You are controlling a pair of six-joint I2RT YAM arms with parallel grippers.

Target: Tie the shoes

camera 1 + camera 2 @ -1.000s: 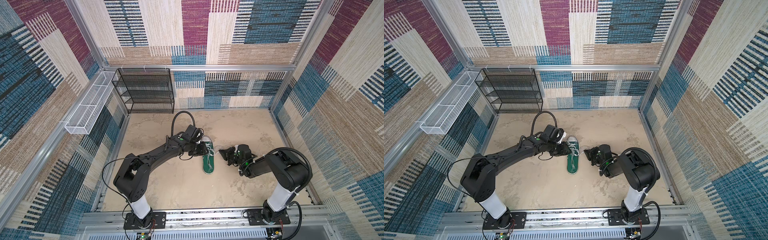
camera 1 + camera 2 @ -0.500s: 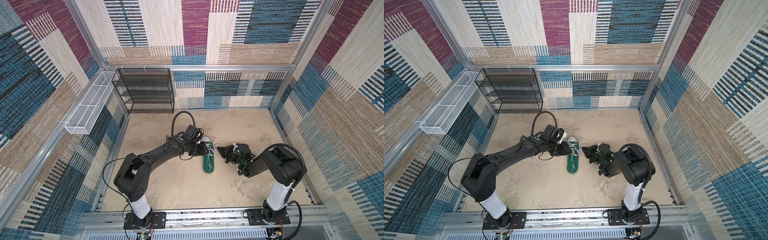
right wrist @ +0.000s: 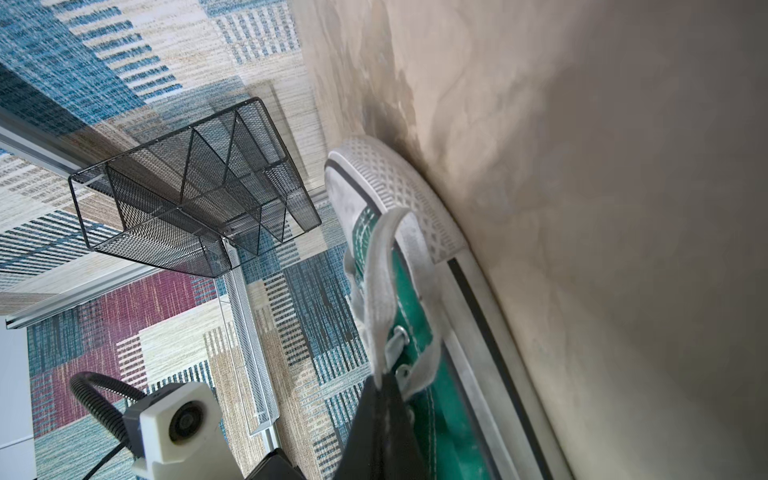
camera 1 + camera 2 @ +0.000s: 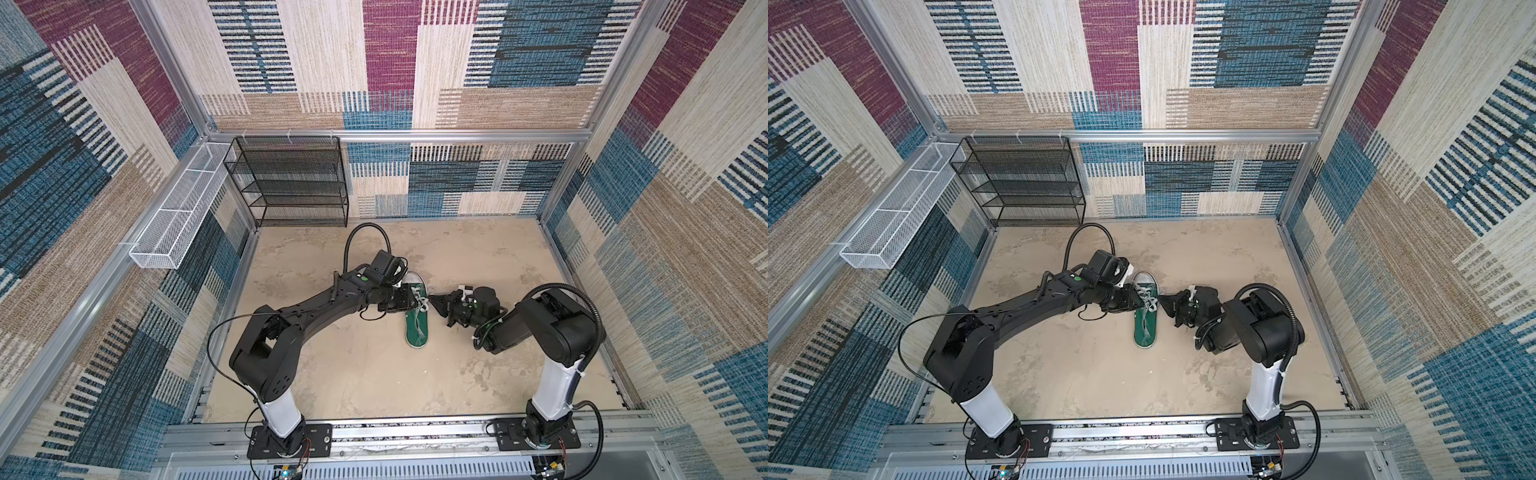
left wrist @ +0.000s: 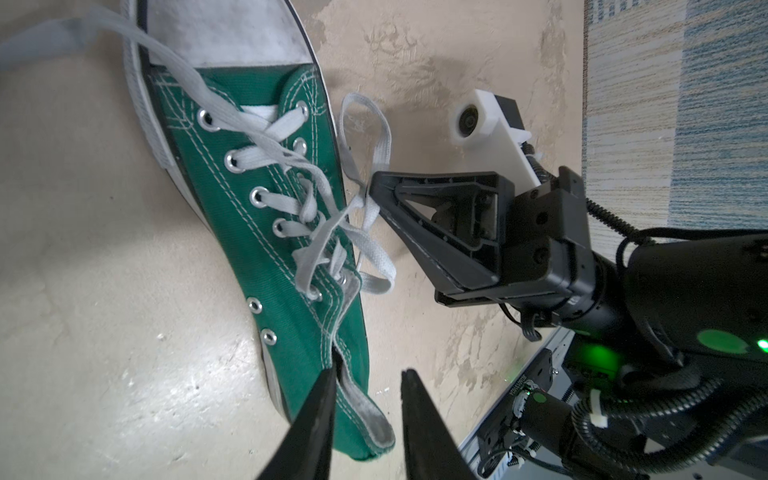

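Observation:
In both top views a green canvas shoe [image 4: 417,322] [image 4: 1145,322] with a white toe cap lies mid-floor, toe pointing to the back wall. Its whitish laces [image 5: 376,249] are loosely crossed and looped. My left gripper [image 4: 412,302] [image 5: 368,374] reaches in from the shoe's left. It is open, one finger at the collar and the tongue [image 5: 365,411] lying in the gap. My right gripper [image 4: 430,298] [image 5: 372,185] [image 3: 380,376] is at the shoe's right side, shut on a lace loop [image 3: 378,270] that runs out of its tip.
A black mesh shelf rack [image 4: 291,183] stands at the back left wall. A white wire basket [image 4: 178,220] hangs on the left wall. Patterned walls close in the back, left and right sides, and the arms' mounting rail [image 4: 374,432] runs along the front edge.
My right gripper has slid left, up to the shoe's right side, and its arm's elbow has shifted with it. The left arm and the shoe have stayed in place.

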